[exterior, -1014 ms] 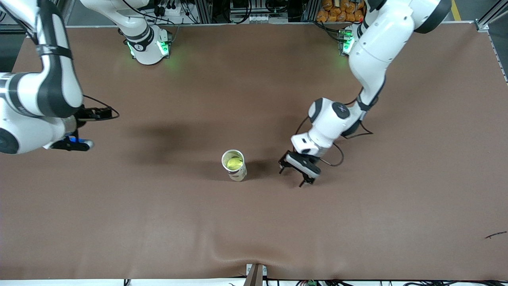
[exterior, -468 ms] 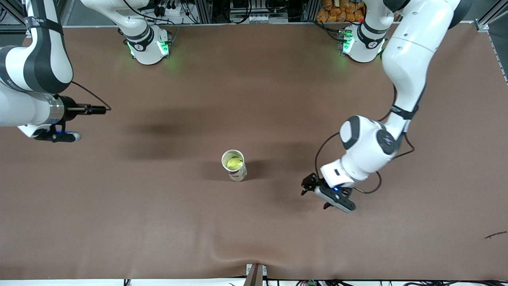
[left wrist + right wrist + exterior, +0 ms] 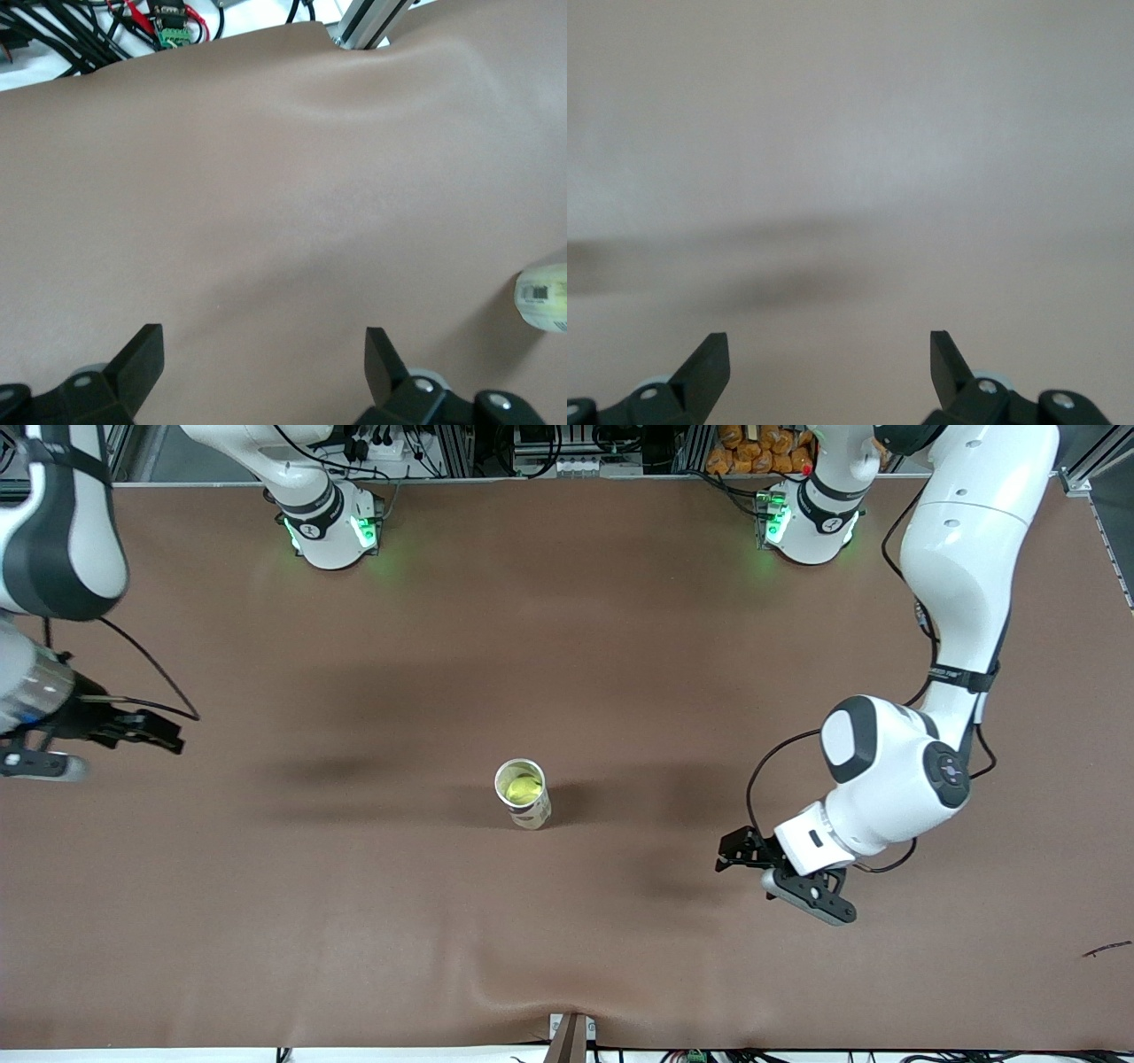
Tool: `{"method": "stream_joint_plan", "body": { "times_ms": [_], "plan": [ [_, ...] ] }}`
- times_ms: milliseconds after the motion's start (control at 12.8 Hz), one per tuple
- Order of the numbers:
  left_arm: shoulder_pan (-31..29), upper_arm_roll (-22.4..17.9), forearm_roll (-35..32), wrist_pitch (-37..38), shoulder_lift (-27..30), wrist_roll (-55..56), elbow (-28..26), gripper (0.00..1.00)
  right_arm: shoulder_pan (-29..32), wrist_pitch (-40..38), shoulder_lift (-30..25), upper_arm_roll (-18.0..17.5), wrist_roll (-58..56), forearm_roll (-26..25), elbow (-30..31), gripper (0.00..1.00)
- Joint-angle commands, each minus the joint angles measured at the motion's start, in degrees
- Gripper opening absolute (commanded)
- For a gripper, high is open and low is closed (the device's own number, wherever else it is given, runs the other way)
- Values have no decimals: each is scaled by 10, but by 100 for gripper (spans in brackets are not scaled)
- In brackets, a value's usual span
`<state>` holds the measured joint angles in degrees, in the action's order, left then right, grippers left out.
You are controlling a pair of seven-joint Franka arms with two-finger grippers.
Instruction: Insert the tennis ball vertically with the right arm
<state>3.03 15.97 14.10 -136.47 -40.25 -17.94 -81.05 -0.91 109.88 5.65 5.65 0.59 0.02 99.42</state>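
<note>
Hovering at the bench (image 3: 567, 602) edge, the right end effector (image 3: 829, 367) is spread and empty. Mid-bench, the tennis ball (image 3: 523, 788) sits inside the upright tube (image 3: 524, 794). The left end effector (image 3: 780, 868), also spread, hangs nearby; a careless sweep might topple the tube.

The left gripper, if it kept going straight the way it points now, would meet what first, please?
Most likely the bare brown table. The left gripper has open jaws with only cloth between and ahead of them. The can sits off to one side of that line, though depth is hard to judge.
</note>
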Motion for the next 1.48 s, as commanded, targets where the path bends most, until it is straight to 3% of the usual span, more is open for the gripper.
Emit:
{"method": "stream_joint_plan", "body": {
  "times_ms": [0,312,546,702,858,1014,1249,1405],
  "plan": [
    [-3,-3,2,58,43,17,-2,100,8,-47,-12,-7,5,-5,-46,100],
    [-29,-6,-4,148,87,31,-4,100,6,-184,-30,-12,56,5,-101,100],
    [-36,-9,-39,201,118,47,-3,100,8,-198,-79,-9,56,6,-71,100],
    [-37,-45,-63,260,155,58,-4,100,8,-215,-98,-8,56,6,-63,100],
    [-42,-67,-105,305,201,58,-9,100,20,-220,-88,-5,70,19,-93,100],
    [-43,-118,-107,347,255,63,-16,100,66,-248,-64,2,58,72,-131,100],
    [-42,-166,-107,421,332,65,-31,100,52,-272,-72,-10,-5,36,-129,100],
    [-35,-190,-107,434,391,68,-84,100,23,-270,-78,-24,-12,-17,-125,100]
  ]
}}
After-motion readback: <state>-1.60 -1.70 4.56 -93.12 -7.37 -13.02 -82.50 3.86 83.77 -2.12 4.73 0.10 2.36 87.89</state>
